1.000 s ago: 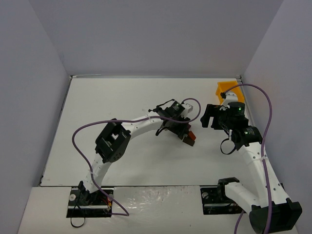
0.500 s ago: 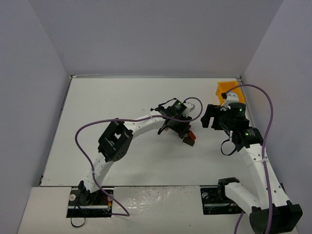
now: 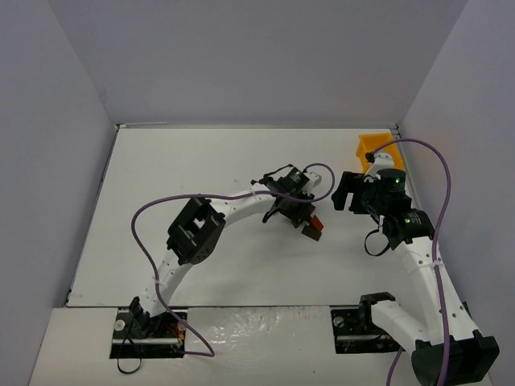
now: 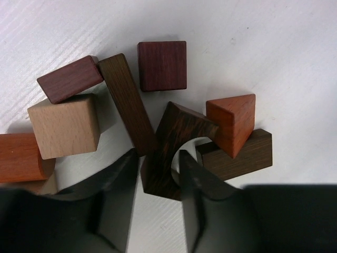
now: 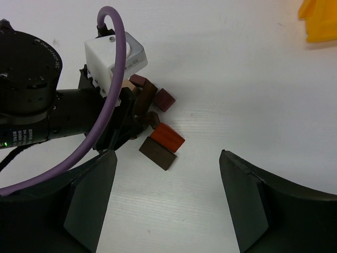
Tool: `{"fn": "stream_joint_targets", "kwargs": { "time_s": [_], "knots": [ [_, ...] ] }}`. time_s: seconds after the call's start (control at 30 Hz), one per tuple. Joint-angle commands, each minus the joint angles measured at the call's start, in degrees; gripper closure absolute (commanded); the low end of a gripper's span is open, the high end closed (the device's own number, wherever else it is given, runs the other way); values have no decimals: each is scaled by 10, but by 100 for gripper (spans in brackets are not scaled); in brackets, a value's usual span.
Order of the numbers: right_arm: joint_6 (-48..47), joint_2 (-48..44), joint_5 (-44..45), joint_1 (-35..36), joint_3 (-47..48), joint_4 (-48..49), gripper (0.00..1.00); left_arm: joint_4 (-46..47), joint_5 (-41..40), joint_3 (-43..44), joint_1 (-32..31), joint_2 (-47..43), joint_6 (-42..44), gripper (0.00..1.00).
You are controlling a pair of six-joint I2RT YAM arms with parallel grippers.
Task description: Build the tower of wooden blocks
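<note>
My left claw (image 4: 158,158), the nearer one, pinches the dark arch block (image 4: 181,126) lying lengthwise straight ahead between its jaws, while my right claw (image 5: 167,158) hangs wide open and empty alongside.

white left arm (image 3: 237,207) and right arm (image 3: 430,281) are carrying black joints (image 3: 191,233); purple cables (image 3: 138,217) are looping alongside; the right gripper (image 5: 167,158) is showing black fingers (image 5: 89,200).
</note>
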Motion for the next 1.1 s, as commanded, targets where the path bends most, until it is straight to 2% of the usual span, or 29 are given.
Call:
{"fn": "stream_joint_targets", "kwargs": {
  "time_s": [0.0,0.13,0.33,0.5,0.63,0.73,0.93,1.07],
  "knots": [
    [3,-3,14,4,-1,30,24,6,-17,14,-3,-45,-2,79],
    [1,-5,17,4,1,30,24,-9,-63,-26,-4,-104,10,98],
    [0,-4,16,4,8,30,24,-31,-211,-141,-3,-234,30,100],
    [-5,-4,18,4,8,30,24,-54,-424,-225,0,-287,31,100],
    [-9,-2,17,4,5,30,24,-62,-558,-281,10,-283,16,100],
    [-9,-3,14,4,5,30,24,-89,-644,-285,25,-257,-8,100],
    [-7,-12,8,4,-2,30,25,-111,-695,-271,48,-203,-34,100],
    [-3,-19,7,4,-7,30,24,-129,-696,-262,47,-174,-82,100]
  ]
}}
